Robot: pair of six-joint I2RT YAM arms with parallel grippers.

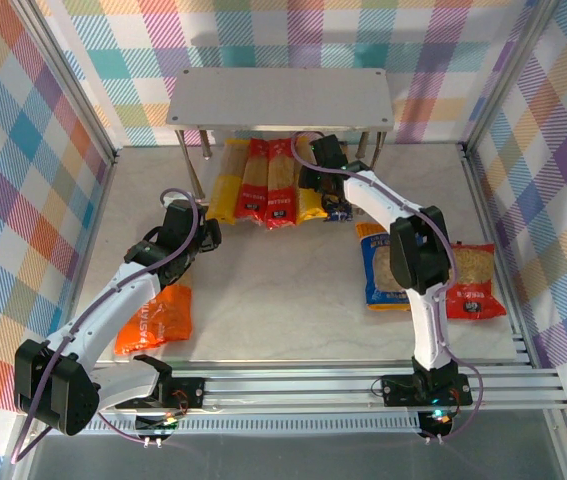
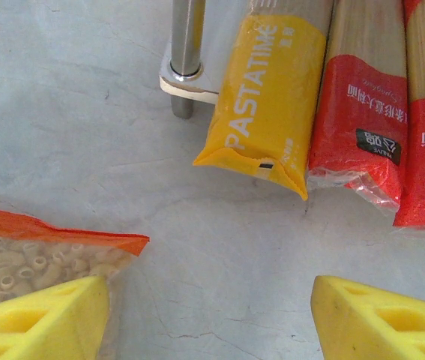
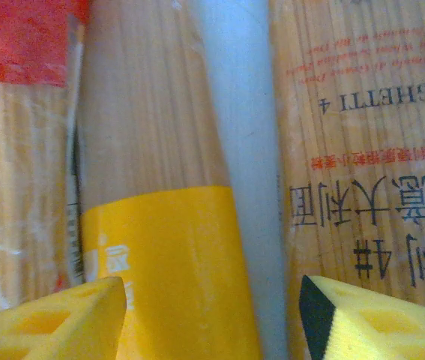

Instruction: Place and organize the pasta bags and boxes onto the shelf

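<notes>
Fingers [image 3: 55, 319] over yellow pack [image 3: 171, 270] running near-to-far.

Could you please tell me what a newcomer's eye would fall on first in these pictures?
First, the row of spaghetti packs, yellow and red, lying side by side under the top board of the grey shelf at the far end of the table, with the right gripper open above them. Next come the orange bag at the near left and the blue bag and red bag on the right, all loose on the table.
</notes>
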